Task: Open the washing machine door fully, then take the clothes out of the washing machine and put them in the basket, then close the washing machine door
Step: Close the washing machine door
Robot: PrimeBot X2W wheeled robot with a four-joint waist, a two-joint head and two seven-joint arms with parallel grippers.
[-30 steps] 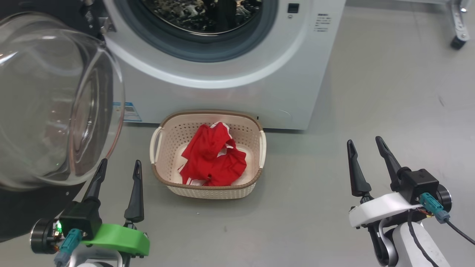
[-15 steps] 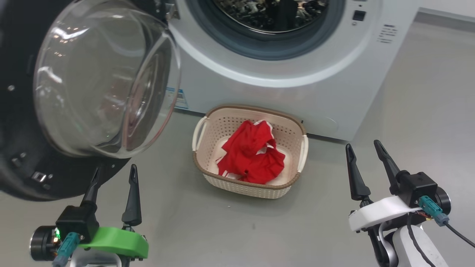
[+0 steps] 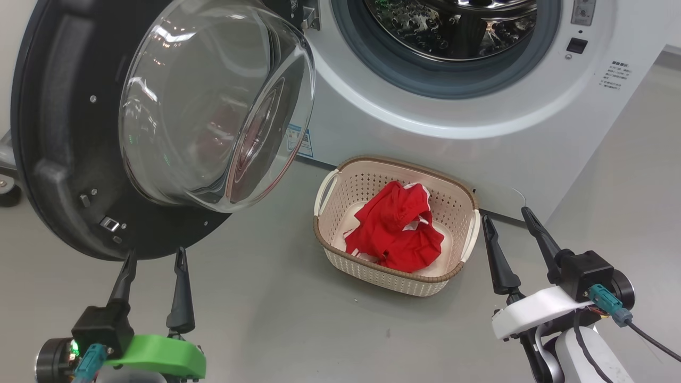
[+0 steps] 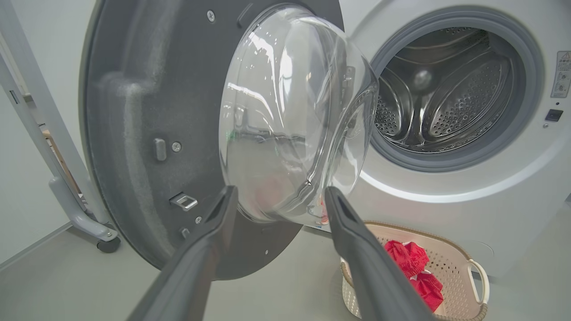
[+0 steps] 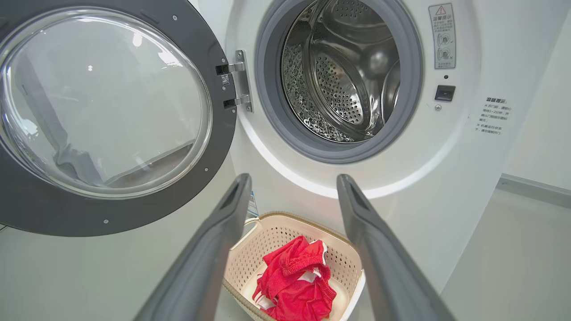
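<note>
With left gripper (image 3: pixel 155 254) and right gripper (image 3: pixel 506 214) spread empty, the rigid, heavy black-rimmed round glass door (image 3: pixel 58 133) is judged best pushed at its left rim

- the washing machine (image 3: pixel 425 143): white body, grey rubber ring (image 3: pixel 447 80), shiny silver drum (image 3: pixel 457 26) dotted with small holes, small blue label (image 3: pixel 298 141)
- the washing machine door (image 3: pixel 58 133): black rim, clear glass bowl (image 3: pixel 213 106)
- the basket (image 3: pixel 383 276): cream, rows of small holes, brown woven-look rim
- the clothes (image 3: pixel 396 234): bright red, white trim
- the left gripper (image 3: pixel 156 254): dark fingers, green mount
- the right gripper (image 3: pixel 505 214): dark fingers, white mount
- the floor (image 3: pixel 292 324): plain grey
</note>
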